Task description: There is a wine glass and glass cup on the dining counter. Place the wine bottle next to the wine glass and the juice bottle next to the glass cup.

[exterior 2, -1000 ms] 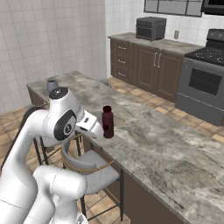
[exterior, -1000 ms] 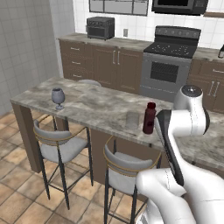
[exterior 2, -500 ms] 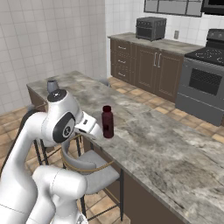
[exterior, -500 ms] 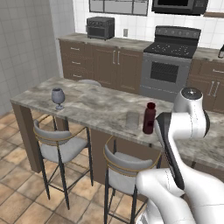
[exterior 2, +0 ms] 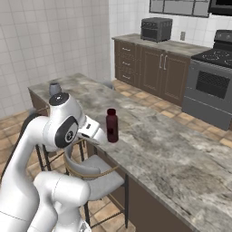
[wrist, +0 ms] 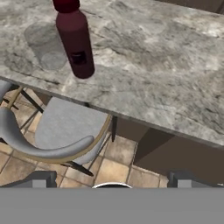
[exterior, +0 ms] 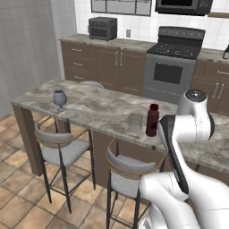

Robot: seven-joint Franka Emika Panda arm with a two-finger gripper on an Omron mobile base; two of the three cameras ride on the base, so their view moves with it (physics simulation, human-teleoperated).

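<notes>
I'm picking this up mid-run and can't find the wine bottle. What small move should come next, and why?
Probably pull the hand back from the counter edge and look elsewhere for the wine bottle. The juice bottle already stands upright beside the glass cup on the dining counter, the fingers are open and empty, and the wine glass stands alone at the far end.

juice bottle [exterior: 152,120] stands upright on the dining counter [exterior: 98,112], just beside the glass cup [exterior: 135,122].

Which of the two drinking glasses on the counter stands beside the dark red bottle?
The short, stemless grey translucent tumbler, right beside the dark red bottle. The stemmed grey-blue goblet stands alone near the counter's far left end.
</notes>
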